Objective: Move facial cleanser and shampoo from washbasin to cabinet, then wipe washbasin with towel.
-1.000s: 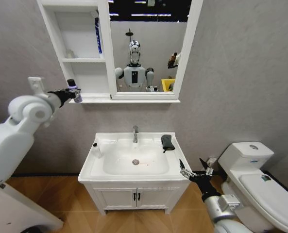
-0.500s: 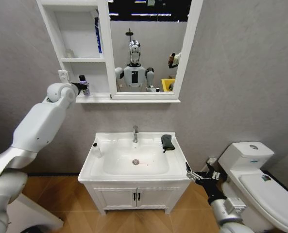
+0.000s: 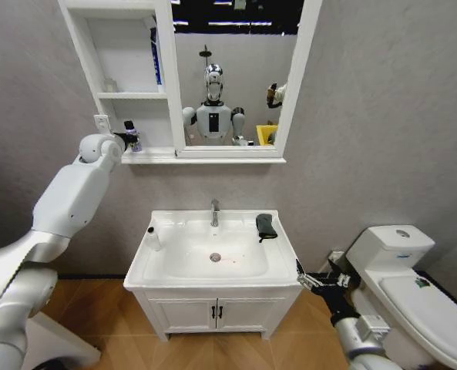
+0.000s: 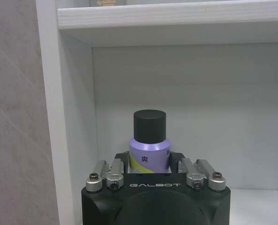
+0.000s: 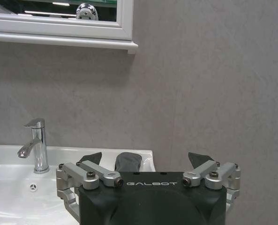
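Placement step under way: left gripper [image 4: 150,174], closed on the small purple facial cleanser bottle with a black cap [image 4: 149,149], holds it upright inside the lowest niche of the tall white shelved cabinet [image 3: 124,69]; next move, by judgement, calls for opening the jaws and backing straight out without tipping it; slim white shampoo bottle [image 3: 152,238] waits well below on the white ceramic washbasin [image 3: 213,281]; right gripper [image 5: 150,180] hangs open, the dark grey towel [image 5: 127,162] just beyond it.
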